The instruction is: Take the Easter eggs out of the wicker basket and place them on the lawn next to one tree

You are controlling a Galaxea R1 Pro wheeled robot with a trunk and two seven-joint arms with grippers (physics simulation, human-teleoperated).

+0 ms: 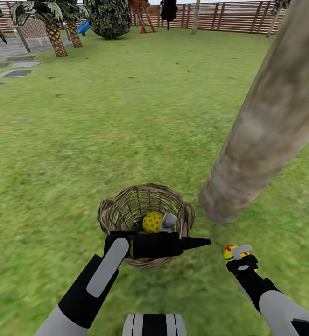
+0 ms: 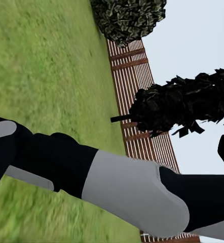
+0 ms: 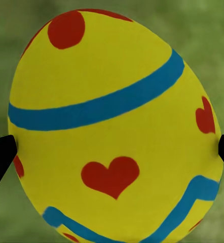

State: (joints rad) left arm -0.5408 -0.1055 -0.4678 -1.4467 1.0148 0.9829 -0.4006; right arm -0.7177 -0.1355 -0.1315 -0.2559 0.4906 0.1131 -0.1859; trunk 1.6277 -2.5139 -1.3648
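Basket [image 1: 126, 210]: round, brown open wicker on grass [image 1: 126, 116]; dotted yellow egg [image 1: 152, 221] inside.
Right gripper [image 1: 238, 255]: clamped on smooth painted egg [image 3: 114, 126].
Left gripper [image 1: 166, 223]: above basket, fingers unclear.
Trunk [image 1: 266, 121]: thick, mottled.

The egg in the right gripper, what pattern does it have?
Yellow egg with blue bands, red hearts and a red dot, best in the right wrist view.

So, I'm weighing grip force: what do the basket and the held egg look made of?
The wicker basket looks like woven brown cane, open weave you can see through. The egg in the right hand looks hard, smooth and painted, possibly plastic; the render leaves that open.
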